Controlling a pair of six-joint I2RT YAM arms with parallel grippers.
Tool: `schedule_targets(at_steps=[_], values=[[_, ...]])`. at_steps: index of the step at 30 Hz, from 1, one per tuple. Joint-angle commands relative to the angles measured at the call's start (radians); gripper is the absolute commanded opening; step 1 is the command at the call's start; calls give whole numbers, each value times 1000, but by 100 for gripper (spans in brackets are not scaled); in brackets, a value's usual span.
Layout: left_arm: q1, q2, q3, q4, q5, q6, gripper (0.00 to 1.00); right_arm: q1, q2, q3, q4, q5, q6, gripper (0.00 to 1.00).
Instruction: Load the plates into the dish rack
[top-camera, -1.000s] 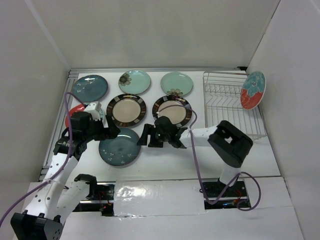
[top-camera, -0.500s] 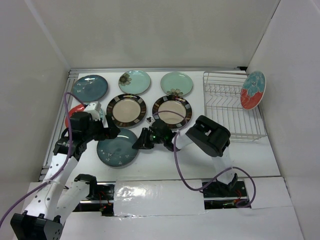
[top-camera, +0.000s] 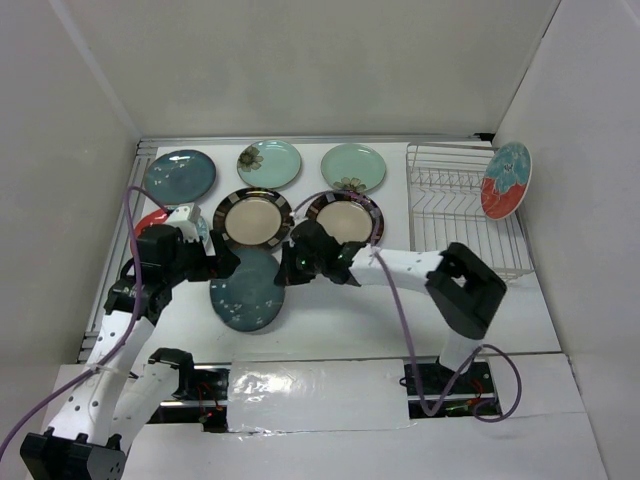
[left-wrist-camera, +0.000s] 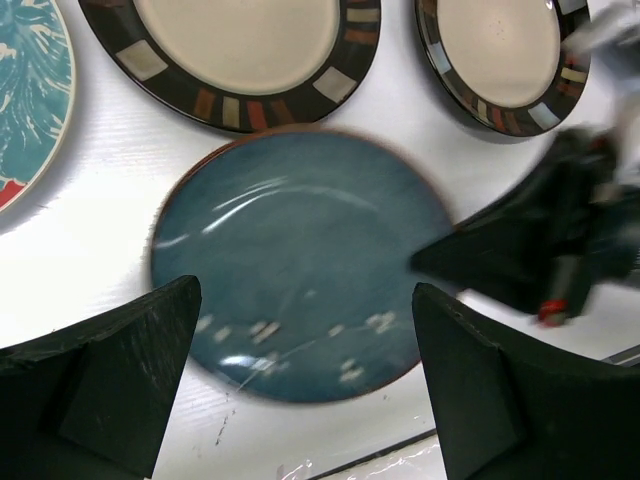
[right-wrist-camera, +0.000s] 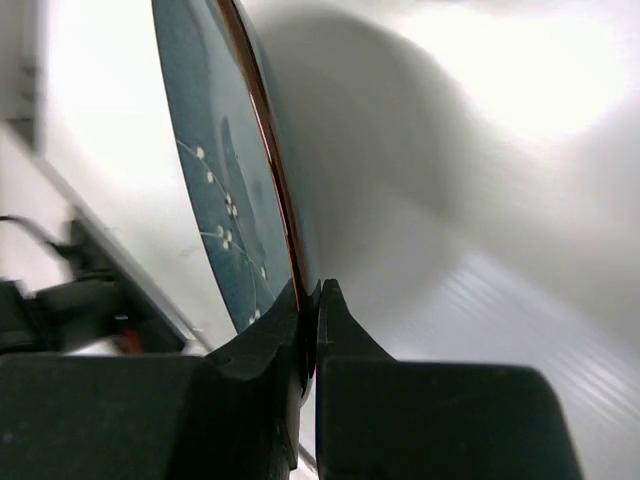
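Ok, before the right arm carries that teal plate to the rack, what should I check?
1. Right gripper shut on the teal plate's rim: ok.
2. Teal plate fully off the table: cannot tell; it is tilted.
3. Left gripper open, not holding the plate: ok.
4. Dish rack has free slots: ok; only a red plate stands at its right side.
5. Grip deep enough for the swing: cannot tell.

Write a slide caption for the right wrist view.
The right pincer clamps the rim of the dark teal plate, holding it tilted on edge above the white table.
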Motion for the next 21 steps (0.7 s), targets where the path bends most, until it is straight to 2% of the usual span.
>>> schedule_targets(at_steps=[1,7,11,13,17,21], values=[[-6,-19,9,25,12,-2,100,-72,-198,158,-312,202,-199,0],[-6,-19,9,25,12,-2,100,-256,-380,378,-548,322,-384,0],[-6,-19,9,25,12,-2,100,-394,-458,498,-605,406,-502,0],[-6,-19,9,25,12,-2,100,-465,-495,550,-605,425,-577,0],[-6,-10,9,25,12,-2,100,-691,-541,574,-539,468,-720,0],[-6,-10,9,25,12,-2,100,-856,-590,486,-404,486,-832,0]])
